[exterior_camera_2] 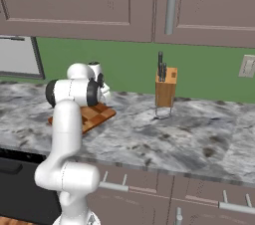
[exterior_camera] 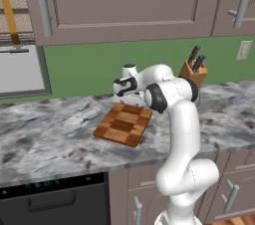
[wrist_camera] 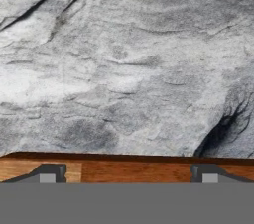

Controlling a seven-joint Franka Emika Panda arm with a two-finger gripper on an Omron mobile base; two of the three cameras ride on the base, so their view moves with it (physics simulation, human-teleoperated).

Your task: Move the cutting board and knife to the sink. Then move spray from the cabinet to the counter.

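Observation:
The checkered wooden cutting board (exterior_camera: 122, 125) lies flat on the marbled counter (exterior_camera: 50, 134), and shows behind my arm in the right base view (exterior_camera_2: 94, 114). My gripper (wrist_camera: 128, 174) hangs just above the board's far edge, pointing down. It is open, its fingertips (wrist_camera: 49, 173) wide apart with nothing between them. The board's edge (wrist_camera: 134, 168) runs as a brown strip across the bottom of the hand view, with bare stone beyond it. Dark-handled knives stand in a wooden knife block (exterior_camera: 193, 71) by the green wall (exterior_camera_2: 165, 87). The spray, the open-shelf cabinet and the sink are out of view.
Wall cabinets with panelled doors and steel bar handles (exterior_camera: 42, 5) hang over the counter. A grey framed panel (exterior_camera: 20, 69) sits on the wall at the left. A black appliance (exterior_camera: 55, 199) is under the counter's left part, beside drawers (exterior_camera_2: 164, 194). An outlet (exterior_camera: 244, 50) is on the wall.

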